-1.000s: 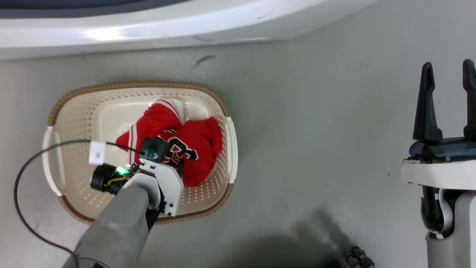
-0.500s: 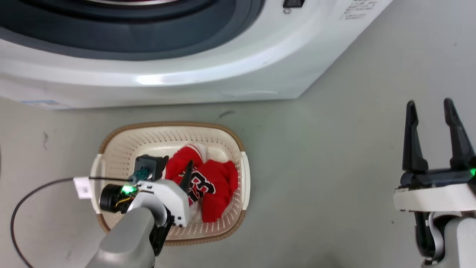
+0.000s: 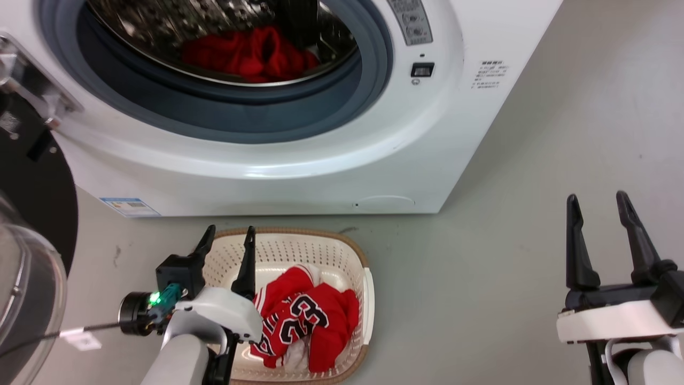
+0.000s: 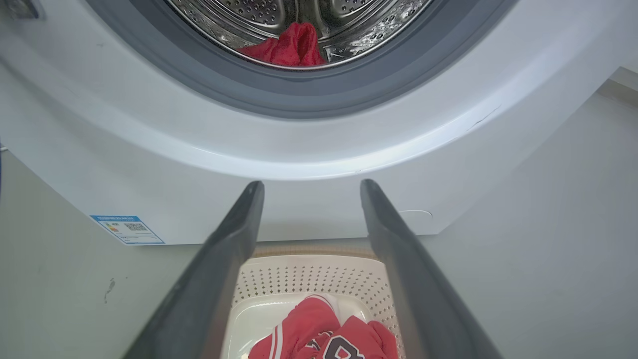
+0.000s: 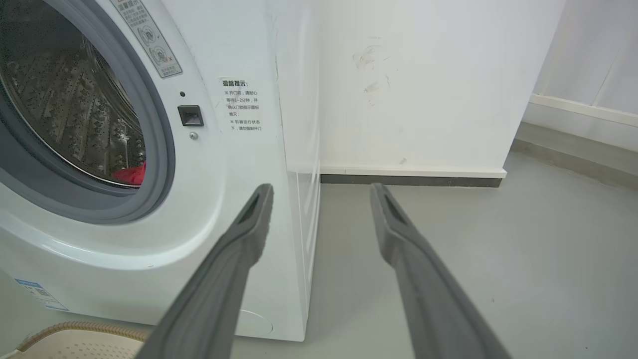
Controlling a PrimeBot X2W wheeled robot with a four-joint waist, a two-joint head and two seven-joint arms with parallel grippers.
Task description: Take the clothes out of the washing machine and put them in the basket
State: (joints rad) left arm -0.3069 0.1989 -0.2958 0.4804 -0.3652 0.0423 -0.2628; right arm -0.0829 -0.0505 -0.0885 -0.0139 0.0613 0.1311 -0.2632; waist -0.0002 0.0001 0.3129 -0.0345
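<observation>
The washing machine (image 3: 299, 155) is standing with its door (image 3: 32, 214) swung open to the left. On the floor (image 3: 481, 267) in front of it, the basket (image 3: 299, 240) is sitting just beside the machine's bottom edge. One piece of the clothes, a red jersey (image 3: 299, 321) with the number 23, is lying crumpled inside the basket, toward its right side. So that part of the job is looking done.

More red cloth (image 3: 246, 51) is lying in a heap at the bottom of the shiny drum (image 3: 139, 27), so the job is not finished. I am guessing about half is left, though I cannot tell how many pieces are hiding in that heap.

The left hand (image 3: 230, 232) is hovering over the left part of the basket. Its two dark fingers (image 3: 247, 262) are spread apart, holding nothing and pointing toward the machine. The right hand (image 3: 596, 198) is waiting well off to the right over bare floor, also spread wide and empty.

Next, one hand is probably going to need to reach through the round opening, pinch the red heap and carry it down to the basket.
</observation>
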